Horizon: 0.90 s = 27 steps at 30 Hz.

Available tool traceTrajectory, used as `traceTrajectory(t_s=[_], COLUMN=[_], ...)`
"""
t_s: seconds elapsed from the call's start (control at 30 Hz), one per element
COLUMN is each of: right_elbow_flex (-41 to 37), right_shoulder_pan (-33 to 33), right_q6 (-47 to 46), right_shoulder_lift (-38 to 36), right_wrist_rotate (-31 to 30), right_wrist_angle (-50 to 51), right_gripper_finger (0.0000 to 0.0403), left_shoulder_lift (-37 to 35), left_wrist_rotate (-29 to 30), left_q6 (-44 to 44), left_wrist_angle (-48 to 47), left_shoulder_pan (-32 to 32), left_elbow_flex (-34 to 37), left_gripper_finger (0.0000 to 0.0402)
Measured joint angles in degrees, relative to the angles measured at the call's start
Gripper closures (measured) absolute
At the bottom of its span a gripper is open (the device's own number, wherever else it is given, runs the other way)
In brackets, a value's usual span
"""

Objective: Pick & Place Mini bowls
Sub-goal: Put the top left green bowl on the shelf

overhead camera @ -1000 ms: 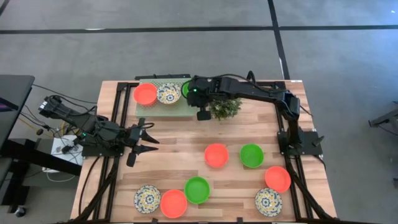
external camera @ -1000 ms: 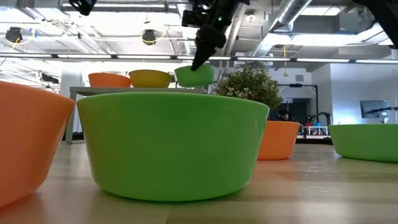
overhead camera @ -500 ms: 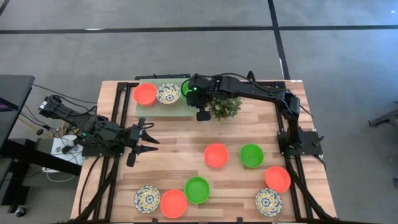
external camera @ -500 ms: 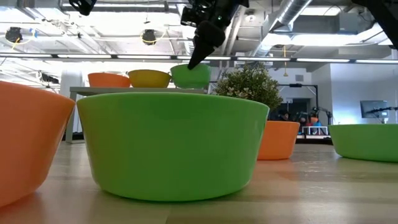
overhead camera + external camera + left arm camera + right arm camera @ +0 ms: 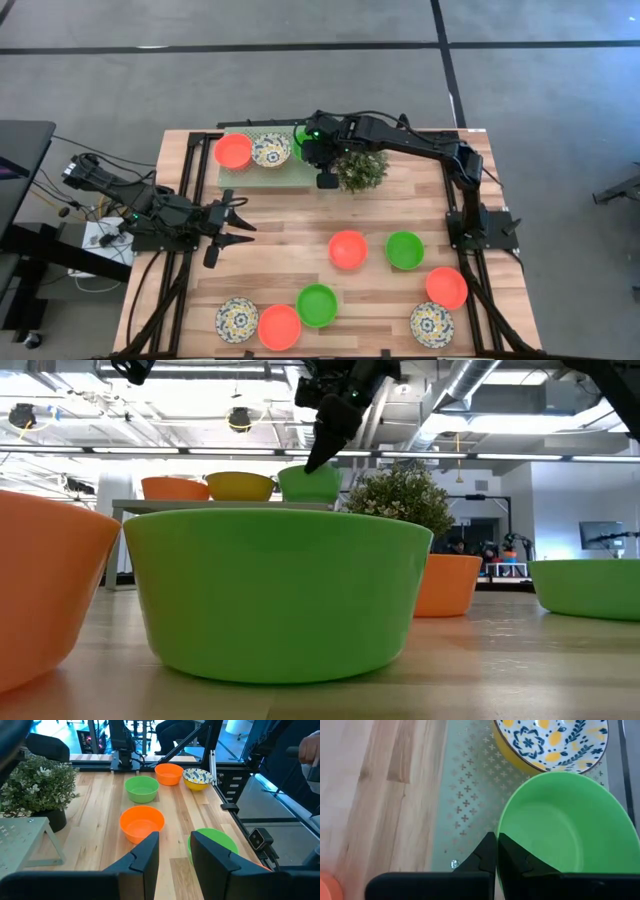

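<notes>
Three mini bowls are at a pale raised platform [image 5: 262, 173] near the table's far edge: a red-orange one [image 5: 234, 151], a floral one [image 5: 270, 150], and a green one [image 5: 299, 135] that is mostly hidden under my right arm. My right gripper [image 5: 496, 840] is shut on that green bowl [image 5: 555, 830]. In the low view the green bowl [image 5: 310, 482] sits level with the other two. I cannot tell whether its base touches the platform. My left gripper [image 5: 244, 217] waits open over the table's left side, touching nothing. Several more bowls stand on the near half. My right gripper pinches the green bowl's rim [image 5: 499, 827] on the side facing the table's near edge. One finger is inside the bowl and one [image 5: 485, 847] is outside. In the low view the fingers [image 5: 322, 452] come down on it slanting from above. The bowl sits roughly upright.
A small bushy potted plant [image 5: 362, 172] stands right beside the right arm, near the platform's right end. Red-orange [image 5: 348, 249], green [image 5: 405, 249] and red-orange [image 5: 446, 287] bowls stand at centre right. Floral [image 5: 237, 320], red-orange [image 5: 279, 327], green [image 5: 317, 305] and floral [image 5: 432, 324] bowls line the near edge.
My right gripper, still shut on the green bowl, has moved slightly toward the table's far edge over the platform. It has carried the bowl with it, and the bowl stays at about the same height beside the floral bowl.
</notes>
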<state>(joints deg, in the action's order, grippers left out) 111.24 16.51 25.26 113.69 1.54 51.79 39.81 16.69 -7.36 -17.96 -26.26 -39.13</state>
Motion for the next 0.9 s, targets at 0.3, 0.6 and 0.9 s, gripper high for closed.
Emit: traceTrajectory(t_s=[0.3, 0.6, 0.9], right_elbow_flex=[0.00, -0.79, -1.86], right_shoulder_pan=[0.02, 0.15, -0.04], right_q6=[0.17, -1.17, 1.38], right_shoulder_lift=[0.02, 1.32, 2.71], right_wrist_rotate=[0.00, -0.28, -1.58], right_wrist_angle=[0.00, 0.12, -2.99], right_gripper_finger=[0.0401, 0.0402, 0.0402], left_shoulder_lift=[0.00, 0.00, 0.00], left_wrist_rotate=[0.00, 0.00, 0.00], left_q6=[-0.02, -0.04, -0.24], left_wrist_angle=[0.00, 0.02, 0.04], left_shoulder_pan=[0.00, -0.02, 0.00], left_elbow_flex=[0.00, 0.00, 0.00], left_gripper_finger=[0.0289, 0.0289, 0.0289])
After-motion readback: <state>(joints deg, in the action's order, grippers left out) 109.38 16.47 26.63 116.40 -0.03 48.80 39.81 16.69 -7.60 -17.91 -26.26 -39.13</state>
